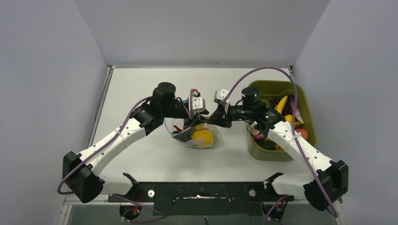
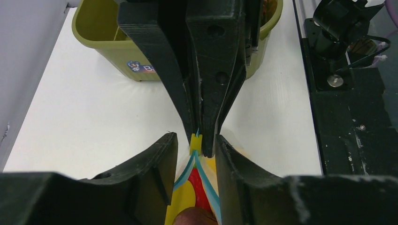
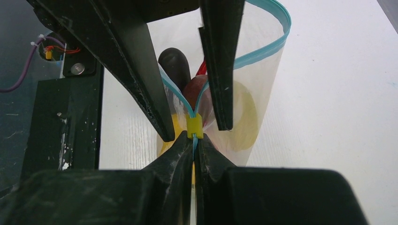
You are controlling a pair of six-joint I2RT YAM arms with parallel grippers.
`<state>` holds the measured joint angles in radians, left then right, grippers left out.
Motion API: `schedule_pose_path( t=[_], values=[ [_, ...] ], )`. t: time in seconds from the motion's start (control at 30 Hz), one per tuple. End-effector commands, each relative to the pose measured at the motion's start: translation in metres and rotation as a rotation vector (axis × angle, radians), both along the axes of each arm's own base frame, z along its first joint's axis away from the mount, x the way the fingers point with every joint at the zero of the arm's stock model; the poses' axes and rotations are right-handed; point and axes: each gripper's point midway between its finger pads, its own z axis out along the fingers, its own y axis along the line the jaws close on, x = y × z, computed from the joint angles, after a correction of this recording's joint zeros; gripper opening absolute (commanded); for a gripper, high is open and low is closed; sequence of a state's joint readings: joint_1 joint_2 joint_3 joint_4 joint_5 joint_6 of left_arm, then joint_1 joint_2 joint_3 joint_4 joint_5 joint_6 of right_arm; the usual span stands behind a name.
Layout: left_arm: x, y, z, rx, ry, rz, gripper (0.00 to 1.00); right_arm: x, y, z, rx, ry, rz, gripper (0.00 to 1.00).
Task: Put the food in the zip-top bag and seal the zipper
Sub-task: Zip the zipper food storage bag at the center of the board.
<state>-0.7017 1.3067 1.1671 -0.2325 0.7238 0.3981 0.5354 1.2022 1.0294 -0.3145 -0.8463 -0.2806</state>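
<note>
Pinching zipper [image 3: 244,58] end with right gripper [image 3: 193,138] pressed together, just beside yellow slider [image 3: 194,126], anchoring zip-top bag [image 3: 265,84] mid-table. Straddling slider with left gripper [image 2: 196,138] spread, probably to drag it shut over food [image 1: 202,137] inside.

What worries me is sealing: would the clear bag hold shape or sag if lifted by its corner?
Probably sags: the zip-top bag is thin film, its zipper bowing loosely. Likely bottom-heavy too: the food bulges low inside.
</note>
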Motion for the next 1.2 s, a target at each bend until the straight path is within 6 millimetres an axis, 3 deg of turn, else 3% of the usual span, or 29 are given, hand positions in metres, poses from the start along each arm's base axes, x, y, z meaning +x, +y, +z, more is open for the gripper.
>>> schedule_pose_path(
  t=[0.0, 0.23, 0.5, 1.17],
  values=[
    [-0.006, -0.008, 0.024, -0.049, -0.066, -0.056, 0.31, -0.001, 0.001, 0.022, 0.060, -0.074, 0.014, 0.00],
    [-0.004, -0.006, 0.023, -0.036, -0.082, -0.034, 0.00, 0.000, -0.001, 0.017, 0.050, -0.069, 0.003, 0.00],
    [0.000, 0.011, 0.017, 0.021, -0.099, 0.043, 0.00, 0.006, -0.012, -0.001, 0.012, -0.078, -0.051, 0.00],
    [0.005, 0.041, 0.012, 0.045, -0.064, 0.128, 0.00, 0.005, -0.032, -0.004, 0.011, -0.100, -0.100, 0.00]
  ],
)
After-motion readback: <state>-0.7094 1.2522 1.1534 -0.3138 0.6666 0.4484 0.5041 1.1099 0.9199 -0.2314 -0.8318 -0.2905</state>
